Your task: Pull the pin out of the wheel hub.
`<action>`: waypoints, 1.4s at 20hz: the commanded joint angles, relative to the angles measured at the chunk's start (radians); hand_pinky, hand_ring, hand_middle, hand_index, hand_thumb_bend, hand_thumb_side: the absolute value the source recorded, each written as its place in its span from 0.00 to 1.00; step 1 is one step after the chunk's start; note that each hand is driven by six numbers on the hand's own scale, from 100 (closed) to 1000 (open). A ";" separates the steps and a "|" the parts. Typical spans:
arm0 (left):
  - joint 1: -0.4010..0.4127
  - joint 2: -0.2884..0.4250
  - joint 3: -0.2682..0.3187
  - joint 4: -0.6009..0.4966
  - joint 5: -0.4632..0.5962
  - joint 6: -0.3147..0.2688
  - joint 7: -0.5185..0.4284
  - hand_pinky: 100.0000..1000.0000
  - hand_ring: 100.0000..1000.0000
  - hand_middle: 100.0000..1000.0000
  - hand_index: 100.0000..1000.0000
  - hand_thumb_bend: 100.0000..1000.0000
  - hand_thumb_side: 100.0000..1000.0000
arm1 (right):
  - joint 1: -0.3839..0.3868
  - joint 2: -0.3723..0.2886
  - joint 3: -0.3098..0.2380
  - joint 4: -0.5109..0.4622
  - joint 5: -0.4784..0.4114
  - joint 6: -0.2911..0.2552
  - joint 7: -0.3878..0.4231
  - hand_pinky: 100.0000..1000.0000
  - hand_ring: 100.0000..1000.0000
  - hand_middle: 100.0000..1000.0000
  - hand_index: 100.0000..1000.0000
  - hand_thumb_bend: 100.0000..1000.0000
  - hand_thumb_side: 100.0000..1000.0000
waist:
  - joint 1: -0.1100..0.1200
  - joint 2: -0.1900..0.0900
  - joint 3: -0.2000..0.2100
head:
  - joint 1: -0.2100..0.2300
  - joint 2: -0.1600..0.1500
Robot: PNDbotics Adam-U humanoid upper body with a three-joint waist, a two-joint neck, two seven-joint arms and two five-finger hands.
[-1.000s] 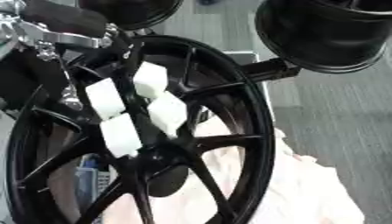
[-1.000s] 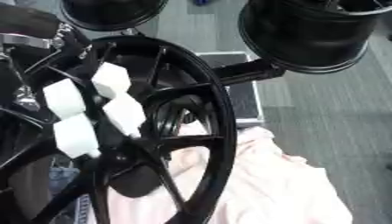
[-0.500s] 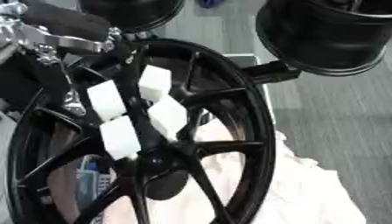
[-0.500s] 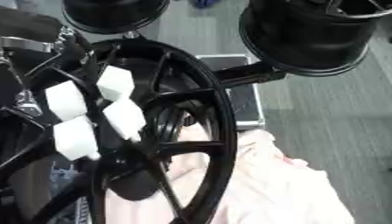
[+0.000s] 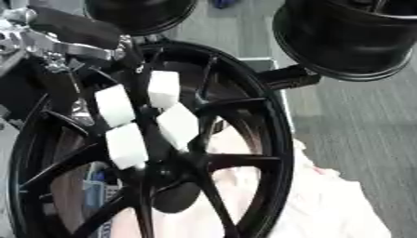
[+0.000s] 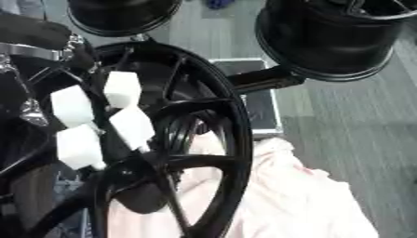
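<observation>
White-padded fingertips (image 5: 129,145) of the left hand (image 5: 143,118) reached in from the upper left and lay spread, fairly straight, against the spokes of the black wheel hub (image 5: 244,107), which stood tilted across the middle. The pin could not be made out. A pale pink cloth (image 5: 326,204) lay beneath the hub at lower right. Another black rim (image 5: 350,42) sat at upper right.

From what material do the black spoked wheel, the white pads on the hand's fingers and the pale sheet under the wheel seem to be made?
Wheel: probably painted or coated metal; glossy black with highlights along the rim and thin rigid spokes.
White pads on the left hand: matte blocks, perhaps foam or rubber; I cannot tell which.
Pale sheet: cloth, pinkish white, with soft folds and wrinkles.
</observation>
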 commanded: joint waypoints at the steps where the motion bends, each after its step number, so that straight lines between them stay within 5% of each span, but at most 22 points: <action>1: -0.015 0.028 0.008 -0.003 -0.010 -0.083 -0.079 0.71 0.53 0.46 0.68 0.66 0.00 | -0.002 -0.016 -0.011 -0.012 -0.004 0.000 -0.004 0.63 0.67 0.62 0.65 0.00 0.41 | -0.001 -0.020 -0.001 | 0.004 -0.012; 5: -0.017 0.026 0.008 -0.003 -0.004 -0.084 -0.079 0.69 0.50 0.42 0.63 0.66 0.00 | -0.001 -0.015 -0.010 -0.012 -0.005 -0.001 -0.004 0.63 0.67 0.62 0.65 0.00 0.41 | -0.002 -0.022 -0.001 | 0.004 -0.013; 11: -0.023 0.021 0.021 -0.003 0.011 -0.087 -0.079 0.58 0.30 0.22 0.40 0.65 0.00 | -0.001 -0.012 -0.011 -0.012 -0.007 -0.002 -0.007 0.63 0.67 0.62 0.65 0.00 0.41 | -0.002 -0.023 -0.001 | 0.004 -0.014; 28: -0.019 0.022 0.052 0.004 -0.011 -0.058 0.090 0.41 0.11 0.00 0.17 0.66 0.00 | -0.003 -0.006 -0.014 -0.012 -0.011 -0.007 -0.014 0.63 0.67 0.62 0.64 0.00 0.41 | -0.001 -0.024 0.000 | 0.008 -0.016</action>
